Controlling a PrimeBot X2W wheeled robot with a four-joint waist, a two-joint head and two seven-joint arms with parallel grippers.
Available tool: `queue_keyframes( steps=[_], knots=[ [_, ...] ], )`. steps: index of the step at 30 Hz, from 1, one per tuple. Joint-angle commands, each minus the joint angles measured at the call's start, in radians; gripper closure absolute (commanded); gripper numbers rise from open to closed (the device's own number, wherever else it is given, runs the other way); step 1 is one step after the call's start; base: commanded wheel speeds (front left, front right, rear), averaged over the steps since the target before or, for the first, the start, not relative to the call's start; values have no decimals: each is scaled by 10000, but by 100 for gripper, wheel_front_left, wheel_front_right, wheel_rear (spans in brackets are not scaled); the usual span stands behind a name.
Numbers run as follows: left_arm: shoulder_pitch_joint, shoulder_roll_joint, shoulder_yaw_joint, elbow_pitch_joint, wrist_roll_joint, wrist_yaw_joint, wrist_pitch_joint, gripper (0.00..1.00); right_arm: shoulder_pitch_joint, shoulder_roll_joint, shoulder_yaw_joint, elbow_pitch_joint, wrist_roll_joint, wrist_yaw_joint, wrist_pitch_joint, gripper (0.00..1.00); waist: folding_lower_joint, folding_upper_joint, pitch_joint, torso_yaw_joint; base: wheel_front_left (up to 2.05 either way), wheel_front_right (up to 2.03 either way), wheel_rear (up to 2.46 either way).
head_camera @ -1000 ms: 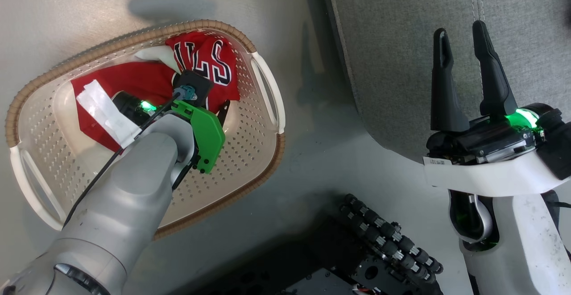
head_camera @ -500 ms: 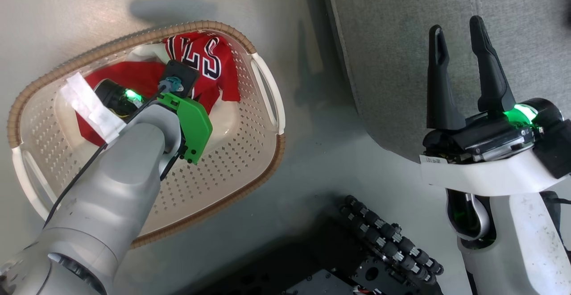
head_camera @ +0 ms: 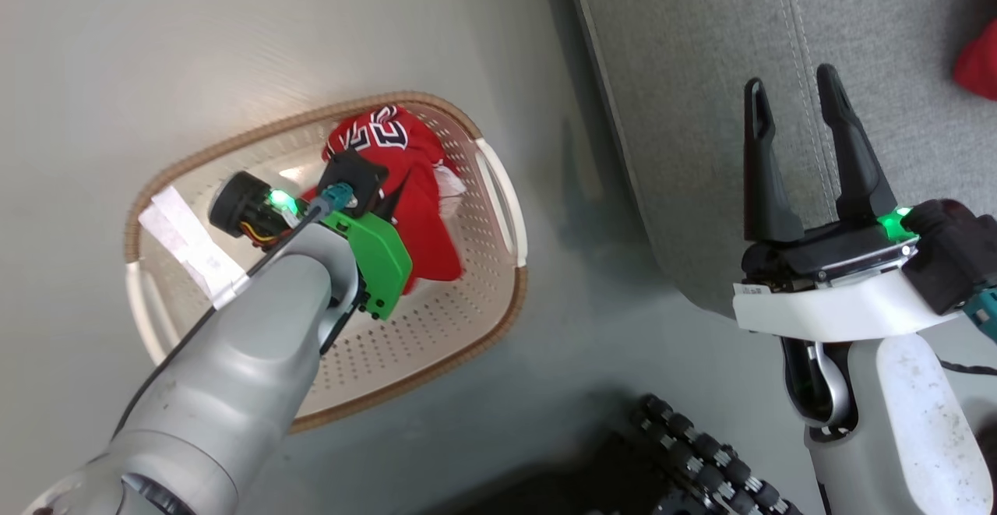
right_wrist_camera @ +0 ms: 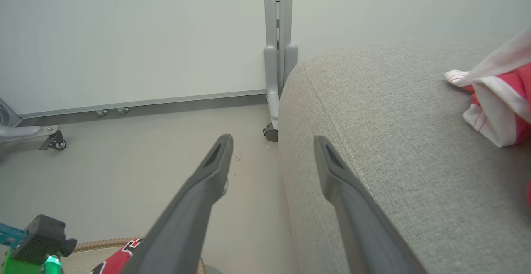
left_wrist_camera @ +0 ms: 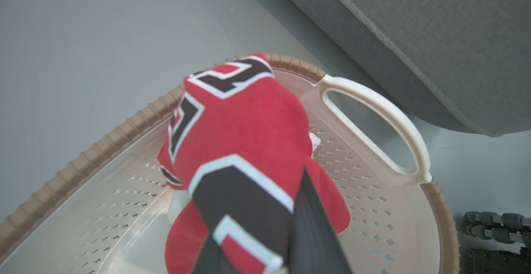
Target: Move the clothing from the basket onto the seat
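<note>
The cream perforated basket (head_camera: pixel 436 328) with a brown rim stands on the floor left of the seat (head_camera: pixel 685 71). My left gripper (head_camera: pixel 389 192) is shut on the red jersey (head_camera: pixel 420 188), which hangs bunched from it above the basket's far end. In the left wrist view the jersey (left_wrist_camera: pixel 249 141) drapes over my fingers (left_wrist_camera: pixel 311 228) and hides their tips. My right gripper (head_camera: pixel 790 82) is open and holds nothing, hovering over the grey seat's near edge. Another red and white garment (right_wrist_camera: pixel 498 100) lies on the seat (right_wrist_camera: pixel 373 141), also seen at the head view's top right as a red garment (head_camera: pixel 977 71).
The basket's white handle (left_wrist_camera: pixel 373 104) faces the seat. Grey floor (head_camera: pixel 234 32) surrounds the basket. My wheeled base (head_camera: pixel 701 453) shows at the bottom. In the right wrist view a grey post on casters (right_wrist_camera: pixel 276 58) stands by the wall beyond the seat.
My left gripper has risen with the clothing, which lay spread on the basket floor and now hangs gathered. The head camera has shifted. The right gripper stays open.
</note>
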Motion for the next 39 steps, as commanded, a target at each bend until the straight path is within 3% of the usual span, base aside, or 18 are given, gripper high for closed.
queue_keyframes(
  steps=[1, 6, 14, 20, 27, 32, 39],
  knots=[
    [217, -33, 68, -172, -27, 70, -71, 100, 202, -20, -57, 139, -131, 1, -27, 0, 0, -1, -1103, 849, 0, 0, 0],
    [780, 152, 407, -1273, 80, 290, -126, 100, 444, -26, -136, 520, -387, 1, 45, 0, 0, -1, -2020, 1368, 0, 0, 0],
    [2195, 899, 1400, -4200, 470, 839, -115, 100, 925, -166, -319, 560, -523, 1, 469, 0, 0, -1, -3373, 2009, 0, 0, 0],
    [3280, 1392, 2653, -6652, 855, 1404, -107, 100, 1320, -204, -458, 445, -515, 1, 814, 0, 0, -1, -4236, 2290, 0, 0, 0],
    [4311, 1515, 4202, -8889, 1181, 1838, -106, 100, 1802, -285, -489, 327, -485, 1, 1191, 0, 0, -1, -5099, 2390, 0, 0, 0],
    [4953, 1334, 5112, -10055, 1566, 1818, -107, 100, 2162, -348, -444, 204, -469, 1, 1450, 0, 0, -1, -5755, 2398, 0, 0, 0],
    [5866, 1123, 5623, -10978, 1939, 1561, -106, 100, 2756, -394, -342, -56, -474, 1, 1845, 0, 0, -1, -6552, 2287, 0, 0, 0]
  ],
)
